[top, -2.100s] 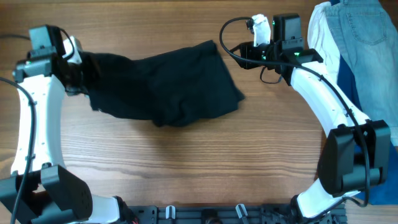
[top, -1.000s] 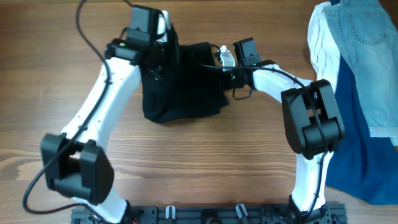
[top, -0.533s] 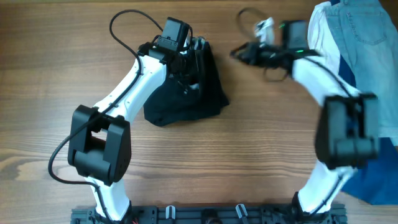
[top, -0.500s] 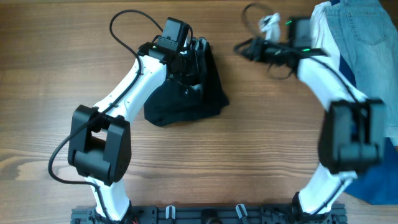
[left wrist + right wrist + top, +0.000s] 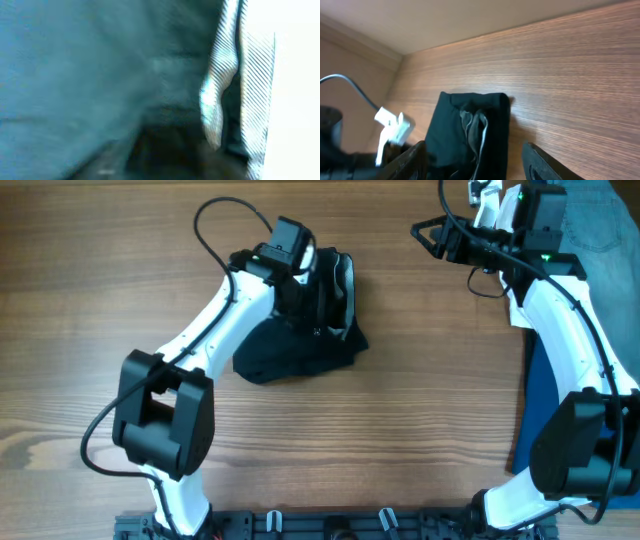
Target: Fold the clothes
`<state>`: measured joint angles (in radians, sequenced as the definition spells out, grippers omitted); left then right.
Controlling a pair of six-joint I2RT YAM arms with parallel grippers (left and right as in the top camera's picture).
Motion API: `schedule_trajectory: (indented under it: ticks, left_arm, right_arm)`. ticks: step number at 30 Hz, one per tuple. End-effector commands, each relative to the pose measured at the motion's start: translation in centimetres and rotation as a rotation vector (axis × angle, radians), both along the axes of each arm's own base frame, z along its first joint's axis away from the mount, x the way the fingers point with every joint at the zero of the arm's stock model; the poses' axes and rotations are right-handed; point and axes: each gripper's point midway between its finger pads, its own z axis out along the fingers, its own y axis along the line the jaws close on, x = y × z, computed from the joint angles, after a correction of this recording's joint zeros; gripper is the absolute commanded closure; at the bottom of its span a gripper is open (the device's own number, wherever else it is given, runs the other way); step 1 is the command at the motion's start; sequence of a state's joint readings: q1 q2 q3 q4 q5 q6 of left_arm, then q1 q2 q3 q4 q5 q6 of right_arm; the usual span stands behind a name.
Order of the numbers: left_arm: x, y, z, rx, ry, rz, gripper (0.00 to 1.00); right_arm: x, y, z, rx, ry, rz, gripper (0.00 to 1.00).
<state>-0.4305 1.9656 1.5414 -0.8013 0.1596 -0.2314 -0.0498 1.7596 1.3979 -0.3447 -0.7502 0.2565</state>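
Meeting the black shorts (image 5: pixel 300 358), left end effector (image 5: pixel 330 280) unreadable, clamped or not; right end effector (image 5: pixel 428 240) spread apart.

Badly blurred in the left wrist view: black shorts (image 5: pixel 90 75) up close. Left gripper (image 5: pixel 325 280) jaws lost in fabric. Denim garment (image 5: pixel 605 225) cropped overhead.

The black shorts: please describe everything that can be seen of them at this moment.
The black shorts are soft dark fabric, folded into a compact, rumpled bundle that lies on the wooden table. A narrow strip of pale grey-white lining shows between the folds at one edge. The left end effector sits on the bundle's upper part. Whether it grips the fabric cannot be told.
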Motion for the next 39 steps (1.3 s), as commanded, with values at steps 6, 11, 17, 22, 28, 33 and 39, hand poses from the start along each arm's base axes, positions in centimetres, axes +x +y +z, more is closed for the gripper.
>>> schedule_trajectory:
  ticks: [6,11,17,22,28,33,39]
  left_arm:
    - [-7.2,-3.3,-5.9,0.094,0.226,-0.076,0.96]
    - [-6.4,-3.6,-5.1,0.075,0.191,-0.08,0.74]
    - [-2.8,-5.7,3.4,-0.04,-0.036,-0.108,0.08]
    - [0.1,-5.7,0.8,0.033,-0.123,-0.135,0.0]
    - [1.8,-8.1,-3.5,0.041,-0.164,-0.191,0.0]
    - [2.7,-7.0,-5.4,0.241,-0.251,-0.184,0.01]
    - [1.7,-5.1,-9.5,0.399,-0.19,-0.329,0.04]
  right_arm:
    - [0.2,-0.5,-0.9,-0.033,0.011,-0.017,0.38]
    - [0.2,-0.5,-0.9,-0.032,0.012,-0.017,0.39]
    - [0.2,-0.5,-0.9,-0.031,0.013,-0.017,0.3]
    - [0.3,-0.6,-0.9,-0.031,0.013,-0.02,0.28]
    - [0.9,-4.2,-1.1,-0.056,0.015,-0.108,0.27]
    - [0.8,-5.3,-1.5,-0.076,0.024,-0.127,0.24]
    - [0.7,-5.2,-1.6,-0.079,0.027,-0.124,0.24]
